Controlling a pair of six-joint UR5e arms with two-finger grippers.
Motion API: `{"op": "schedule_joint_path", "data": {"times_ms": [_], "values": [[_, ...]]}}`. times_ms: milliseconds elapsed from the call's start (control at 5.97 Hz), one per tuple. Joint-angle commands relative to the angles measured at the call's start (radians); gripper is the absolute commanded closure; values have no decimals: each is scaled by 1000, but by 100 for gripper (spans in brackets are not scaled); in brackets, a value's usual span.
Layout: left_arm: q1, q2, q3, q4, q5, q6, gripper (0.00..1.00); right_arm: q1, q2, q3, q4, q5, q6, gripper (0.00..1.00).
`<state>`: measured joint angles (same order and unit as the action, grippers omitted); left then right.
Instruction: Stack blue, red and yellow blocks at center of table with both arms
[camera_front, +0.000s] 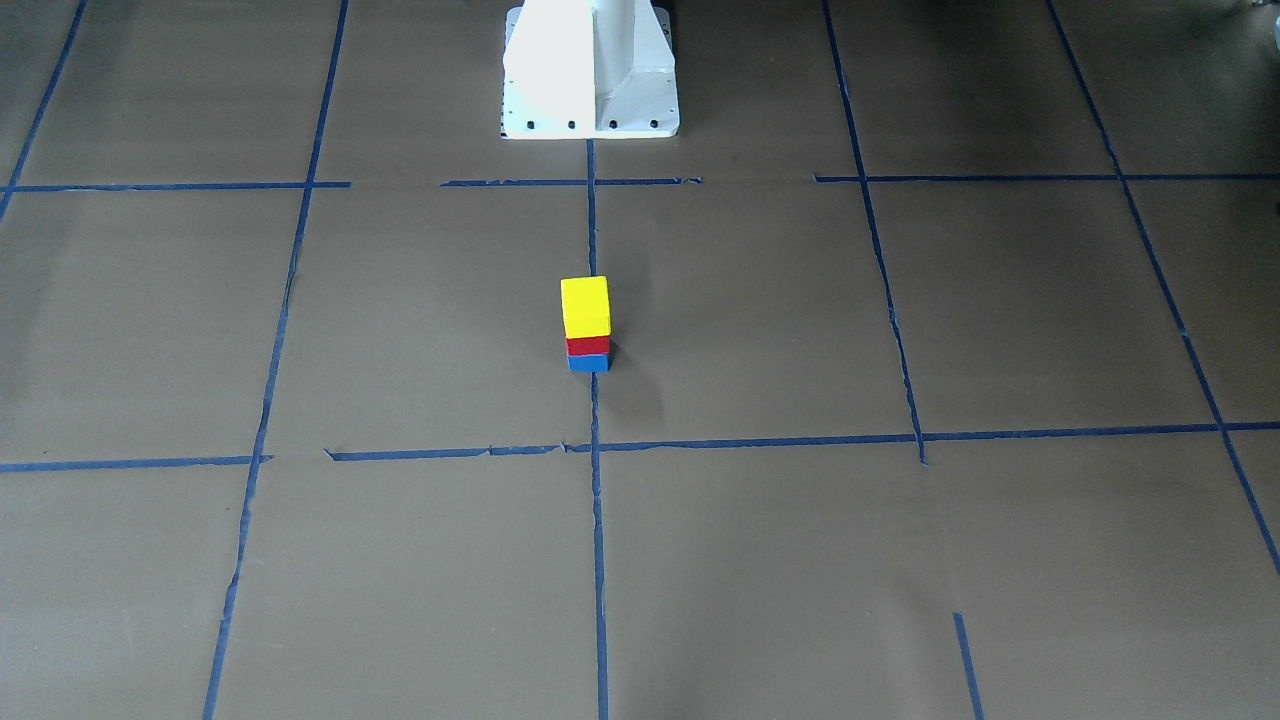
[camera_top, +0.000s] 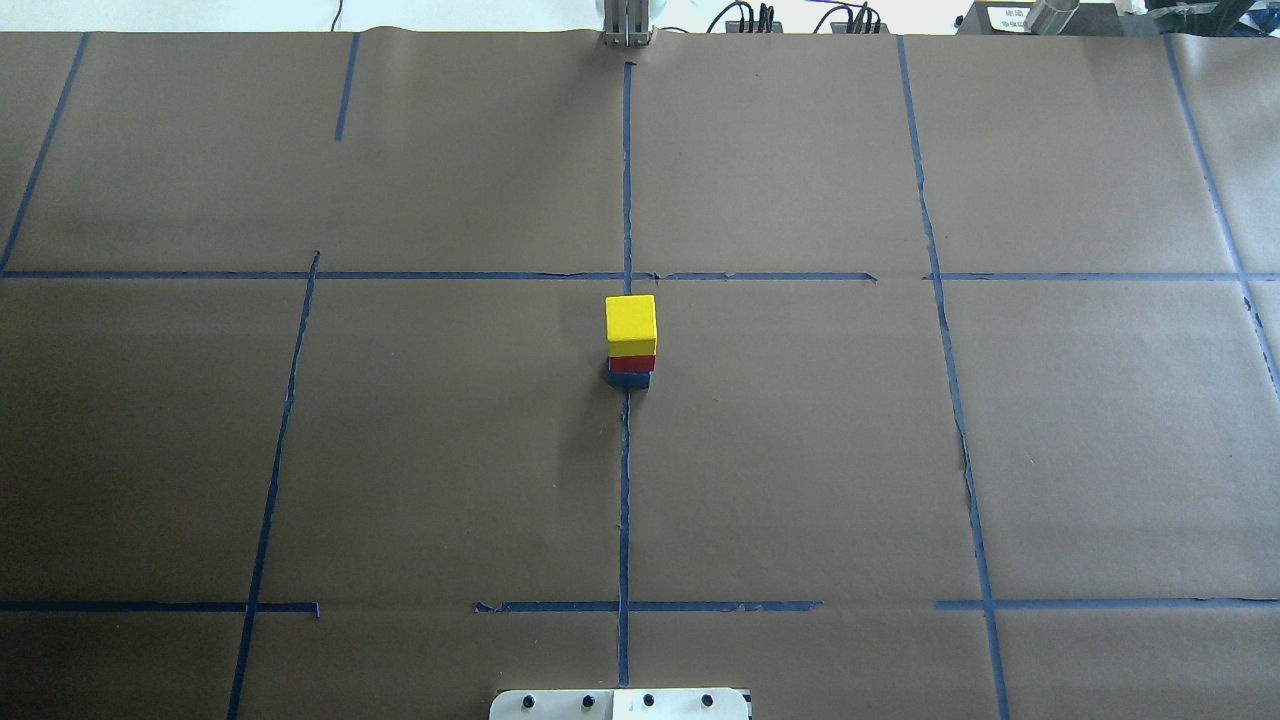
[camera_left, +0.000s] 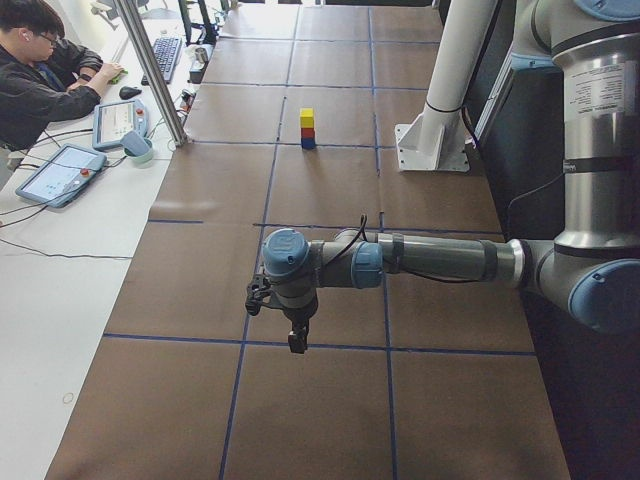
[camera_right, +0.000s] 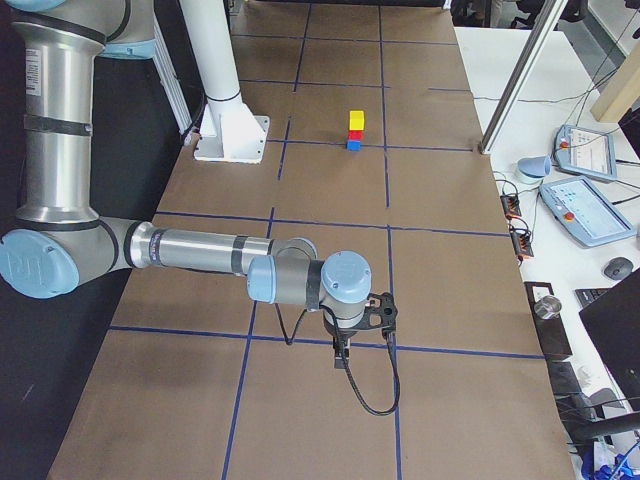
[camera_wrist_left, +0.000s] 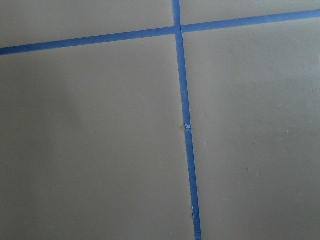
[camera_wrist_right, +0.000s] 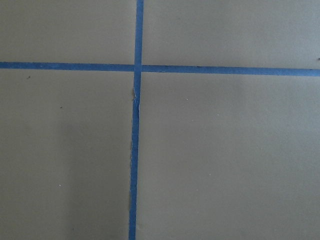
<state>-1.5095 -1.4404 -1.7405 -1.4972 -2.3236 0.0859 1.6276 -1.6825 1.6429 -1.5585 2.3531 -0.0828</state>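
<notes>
The yellow block (camera_front: 585, 305) sits on the red block (camera_front: 587, 346), which sits on the blue block (camera_front: 588, 362), an upright stack on the table's centre line. It also shows in the overhead view (camera_top: 630, 322). My left gripper (camera_left: 298, 340) hangs over the table far from the stack, at the near end in the exterior left view. My right gripper (camera_right: 341, 360) hangs likewise at the near end in the exterior right view. I cannot tell whether either is open or shut. Both wrist views show only brown paper and blue tape.
The white robot pedestal (camera_front: 590, 70) stands behind the stack. Blue tape lines (camera_top: 625, 480) grid the brown paper. A seated operator (camera_left: 40, 70), tablets (camera_left: 60, 172) and a metal post (camera_left: 155, 70) stand along the far table edge.
</notes>
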Motion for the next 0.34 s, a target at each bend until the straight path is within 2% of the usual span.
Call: {"op": "schedule_joint_path", "data": {"times_ms": [0, 168], "values": [[0, 0, 1, 0, 0, 0, 0, 0, -2, 0, 0, 0, 0, 0], [0, 0, 2, 0, -2, 0, 0, 0, -2, 0, 0, 0, 0, 0]]}}
